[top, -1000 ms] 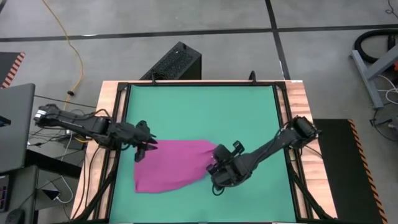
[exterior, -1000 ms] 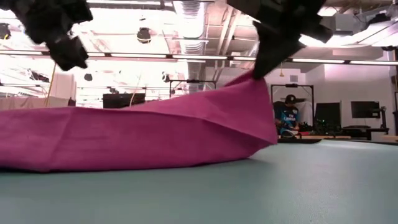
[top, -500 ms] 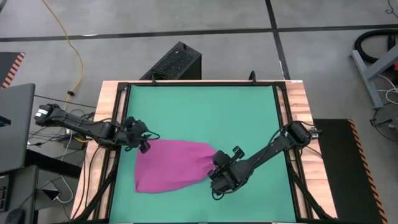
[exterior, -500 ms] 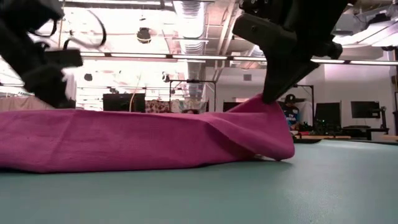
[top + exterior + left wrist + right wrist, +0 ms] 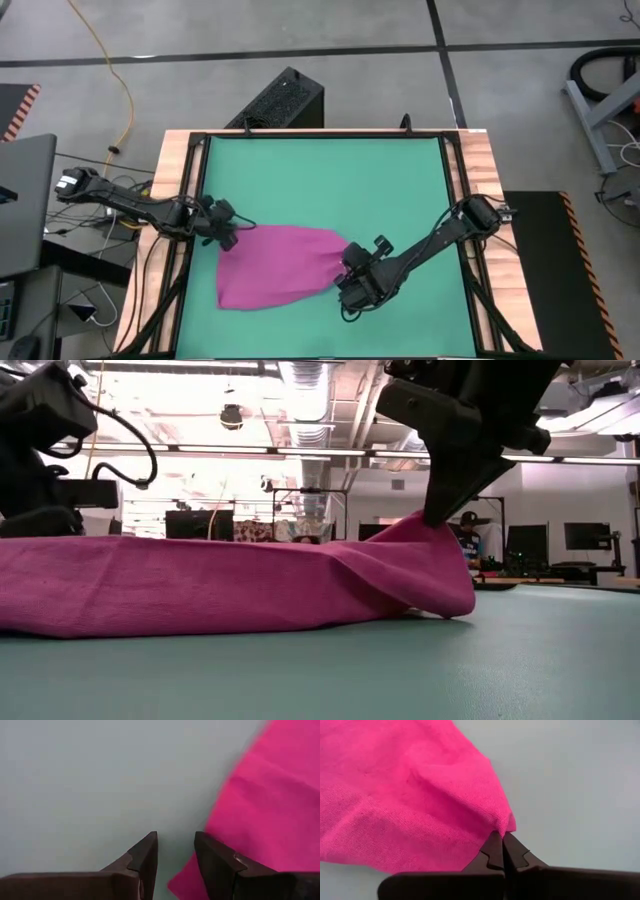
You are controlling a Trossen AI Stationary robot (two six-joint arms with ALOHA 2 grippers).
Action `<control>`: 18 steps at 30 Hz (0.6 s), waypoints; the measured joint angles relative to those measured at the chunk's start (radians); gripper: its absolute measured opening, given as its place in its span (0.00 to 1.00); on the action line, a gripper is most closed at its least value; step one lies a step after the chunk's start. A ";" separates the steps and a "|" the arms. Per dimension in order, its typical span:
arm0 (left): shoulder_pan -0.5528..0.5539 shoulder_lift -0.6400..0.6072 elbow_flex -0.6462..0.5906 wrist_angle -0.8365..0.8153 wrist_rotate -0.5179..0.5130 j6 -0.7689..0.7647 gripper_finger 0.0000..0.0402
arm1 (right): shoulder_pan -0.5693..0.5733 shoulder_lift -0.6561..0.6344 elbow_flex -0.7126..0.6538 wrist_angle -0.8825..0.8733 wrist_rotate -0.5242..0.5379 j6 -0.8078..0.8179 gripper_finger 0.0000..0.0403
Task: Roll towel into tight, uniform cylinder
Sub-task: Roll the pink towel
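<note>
The towel (image 5: pixel 277 265) lies on the green mat (image 5: pixel 330 180) in the lower middle of the high view, spread as a loose, rounded shape that narrows toward its right end. It is not rolled; in the low view the towel (image 5: pixel 220 585) sits as a low, rumpled mound across the left and middle of the frame, with its right end drawn up into a peak.

The right gripper (image 5: pixel 347 268) is at that right end of the towel, lower centre-right of the high view, its arm reaching in from the right edge of the surface (image 5: pixel 480 170). In the right wrist view its fingers (image 5: pixel 496 851) are pressed together on a pinched corner of the cloth (image 5: pixel 420 795), which bunches into folds just ahead of the tips. The low view shows the same gripper (image 5: pixel 436 518) coming down from the upper right and gripping the raised peak of the towel.

The left gripper (image 5: pixel 228 240) is at the towel's upper-left edge in the high view, its arm coming in from the left side. In the left wrist view its fingers (image 5: pixel 145 855) stand a narrow gap apart and hold nothing; the bare mat shows between them, and the edge of the towel (image 5: pixel 265 815) lies just beside one fingertip.

In the low view a person sits far off in the room behind, at the right of the frame.
</note>
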State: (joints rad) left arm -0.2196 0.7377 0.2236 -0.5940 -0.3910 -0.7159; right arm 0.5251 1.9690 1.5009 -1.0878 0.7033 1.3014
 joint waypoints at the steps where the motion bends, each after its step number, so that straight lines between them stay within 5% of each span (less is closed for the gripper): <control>1: -0.004 0.000 0.000 0.011 0.018 0.022 0.30 | 0.000 0.000 0.000 0.001 0.000 0.000 0.00; 11: -0.027 -0.005 0.001 0.096 0.035 0.060 0.30 | 0.000 0.000 0.000 0.003 -0.025 0.000 0.00; 18: -0.027 -0.027 0.072 0.357 0.131 0.148 0.30 | 0.002 0.000 0.000 0.000 -0.050 0.007 0.00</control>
State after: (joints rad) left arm -0.2470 0.7109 0.2955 -0.2365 -0.2596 -0.5680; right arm 0.5276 1.9686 1.5013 -1.0878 0.6532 1.3086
